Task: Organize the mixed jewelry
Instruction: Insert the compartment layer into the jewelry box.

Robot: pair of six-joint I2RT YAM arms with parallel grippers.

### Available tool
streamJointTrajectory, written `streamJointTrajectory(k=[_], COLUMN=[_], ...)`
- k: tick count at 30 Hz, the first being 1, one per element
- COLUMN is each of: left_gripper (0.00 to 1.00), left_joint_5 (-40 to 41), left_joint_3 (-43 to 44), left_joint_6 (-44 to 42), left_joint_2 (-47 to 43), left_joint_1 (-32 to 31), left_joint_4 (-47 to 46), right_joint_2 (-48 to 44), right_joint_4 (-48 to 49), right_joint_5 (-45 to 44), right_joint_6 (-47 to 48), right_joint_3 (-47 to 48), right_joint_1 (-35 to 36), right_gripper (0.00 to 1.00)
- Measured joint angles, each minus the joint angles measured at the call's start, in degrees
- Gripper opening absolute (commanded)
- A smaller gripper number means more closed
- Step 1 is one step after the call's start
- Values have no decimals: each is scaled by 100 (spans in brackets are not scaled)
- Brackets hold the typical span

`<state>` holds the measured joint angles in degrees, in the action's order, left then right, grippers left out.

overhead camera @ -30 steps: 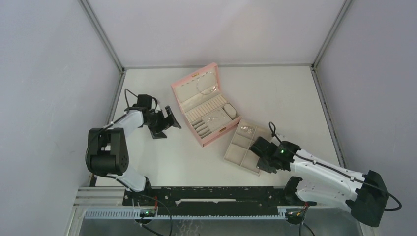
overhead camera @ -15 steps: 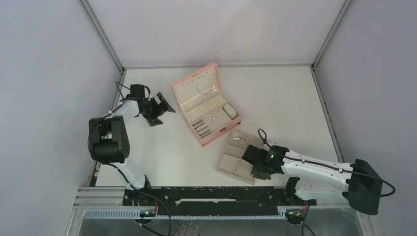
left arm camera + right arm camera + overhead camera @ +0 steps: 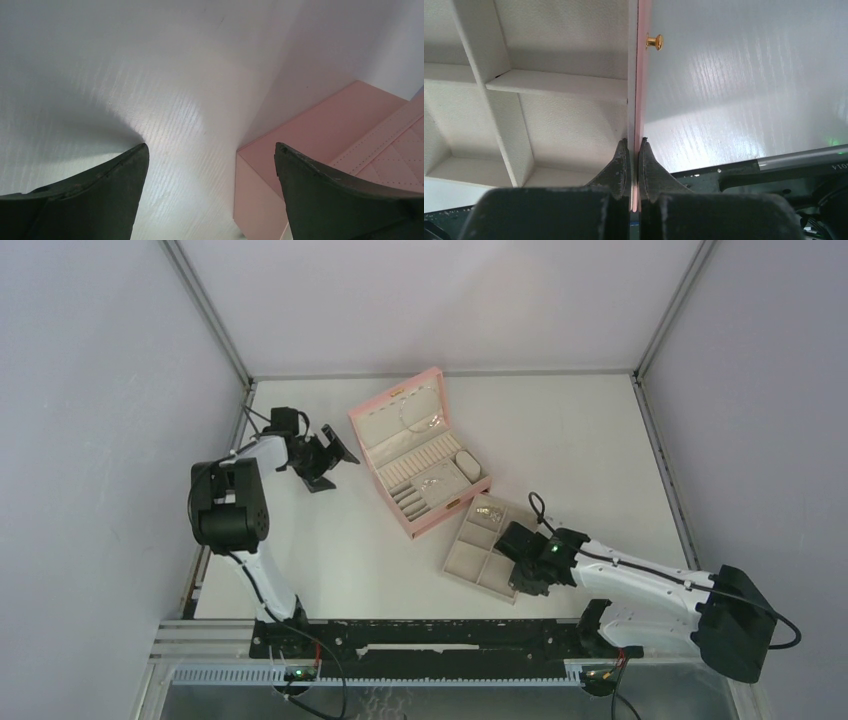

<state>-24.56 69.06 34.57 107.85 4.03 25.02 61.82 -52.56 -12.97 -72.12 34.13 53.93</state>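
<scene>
Right gripper (image 3: 634, 146) pinches the tray (image 3: 559, 115) wall, below a gold knob (image 3: 654, 41). Left gripper (image 3: 210, 150) gapes wide, empty, beside the box (image 3: 320, 130). Rail lettering (image 3: 839, 166) too cropped to read.

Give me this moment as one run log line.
left gripper: open, empty, beside pink box | right gripper: shut on tray wall | jewelry: small pieces in tray's far compartment

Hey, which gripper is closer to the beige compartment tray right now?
Right. The right gripper is shut on the wall of the beige compartment tray, touching it. The left gripper hangs open on the far side of the pink box, well apart from the tray.
</scene>
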Motion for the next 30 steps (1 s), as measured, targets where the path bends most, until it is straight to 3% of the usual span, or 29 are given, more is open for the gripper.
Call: streamJointTrajectory(k=[11,19,30], left_gripper=[100,100,100], left_joint_5=[-219,-374,-439], left_joint_3=[-4,-105,-691], left_joint_6=[-2,-4,-7], left_joint_2=[72,72,-380], left_joint_1=[-52,-129,-129], left_joint_4=[-111,-273,-212], right_joint_2=[39,90,946], right_joint_4=[142,487,1137], right_joint_5=[4,173,0], right_joint_6=[289,929,1355], right_joint_3=[0,-2,308], right_joint_1=[-503,-1449,-1945], right_gripper=[0,0,0])
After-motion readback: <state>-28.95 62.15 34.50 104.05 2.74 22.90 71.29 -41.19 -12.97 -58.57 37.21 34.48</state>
